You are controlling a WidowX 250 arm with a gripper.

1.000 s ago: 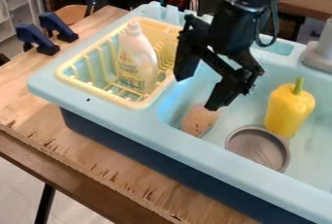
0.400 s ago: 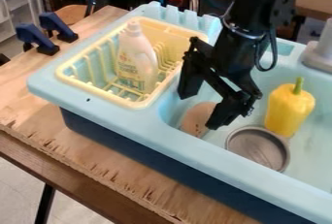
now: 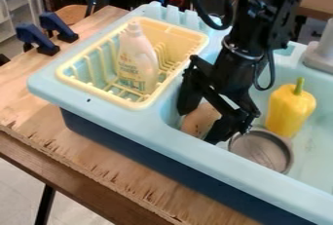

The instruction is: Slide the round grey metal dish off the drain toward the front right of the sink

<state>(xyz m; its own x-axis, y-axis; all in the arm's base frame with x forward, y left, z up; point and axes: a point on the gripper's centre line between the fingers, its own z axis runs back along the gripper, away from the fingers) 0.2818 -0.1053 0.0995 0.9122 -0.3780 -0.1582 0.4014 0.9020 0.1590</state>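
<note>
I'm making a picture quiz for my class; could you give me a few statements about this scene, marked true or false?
1. The white bottle stands in the yellow rack. True.
2. The pincer is shut. False: it is open, over the tan object.
3. The yellow pepper is in the sink. True.
4. The pepper's stem points down. False: it points up.
5. The round grey dish is in the rack. False: it is in the sink.

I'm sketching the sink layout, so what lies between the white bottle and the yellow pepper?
The camera view shows the yellow rack's edge, pale blue divider and black claw between the bottle and the pepper.
</note>
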